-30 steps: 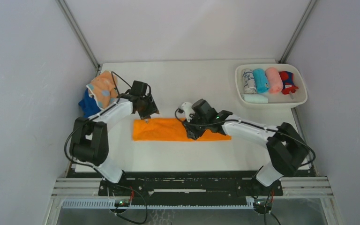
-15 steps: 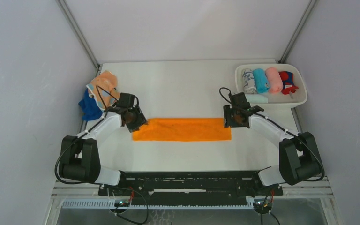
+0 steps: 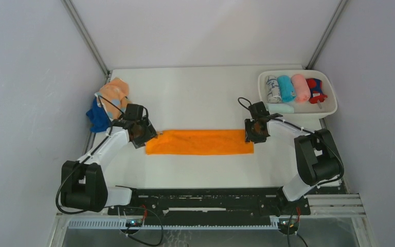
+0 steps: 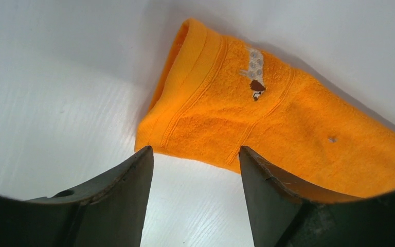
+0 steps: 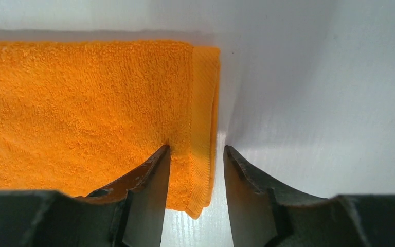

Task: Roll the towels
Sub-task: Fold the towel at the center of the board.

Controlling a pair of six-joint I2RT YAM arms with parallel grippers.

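A bright orange towel (image 3: pixel 199 142) lies flat as a long folded strip across the middle of the table. My left gripper (image 3: pixel 145 135) is at its left end, jaws open and empty. In the left wrist view the towel's end (image 4: pixel 267 118) lies just beyond my left gripper (image 4: pixel 195 154). My right gripper (image 3: pixel 254 133) is at the right end. In the right wrist view the towel's hem (image 5: pixel 203 103) runs between the open jaws of my right gripper (image 5: pixel 195 149): one finger rests over the cloth, the other over bare table. More towels, peach spotted (image 3: pixel 114 95) and dark blue (image 3: pixel 97 117), are piled at the far left.
A white oval tray (image 3: pixel 329 110) at the back right holds rolled towels: a white patterned one (image 3: pixel 273 88), turquoise (image 3: pixel 286 88), pink (image 3: pixel 301 87), a red-and-blue one (image 3: pixel 316 90) and a pale mint one (image 3: pixel 280 108). Grey walls close in both sides.
My right gripper moved from the towel's middle to its right end. My left gripper shifted over the left end. The towel now lies smooth and straight.
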